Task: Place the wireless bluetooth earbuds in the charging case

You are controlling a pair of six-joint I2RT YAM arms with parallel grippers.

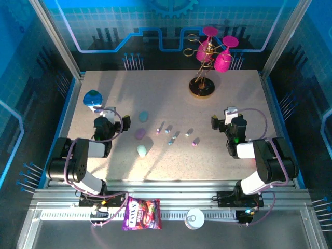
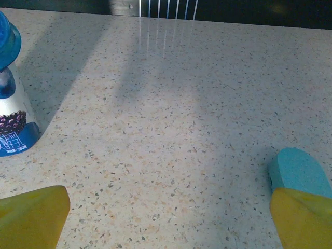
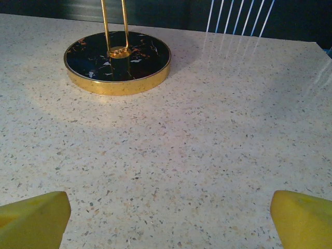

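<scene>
Six tiny pastel plastic earbuds: light, slippery, prob skittish, so pinch across the body. Jaws wide & empty on left gripper and right gripper.

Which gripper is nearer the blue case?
Left. The left gripper is just left of the blue case; the right gripper is far right of it, past the earbuds.

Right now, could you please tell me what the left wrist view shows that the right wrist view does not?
Left wrist, not right: a blue-capped bottle at the left edge and a light blue case at the right edge. Right wrist, not left: the black, gold-rimmed stand base with its gold rods. Both: the speckled table, with the left gripper and right gripper each open.
</scene>
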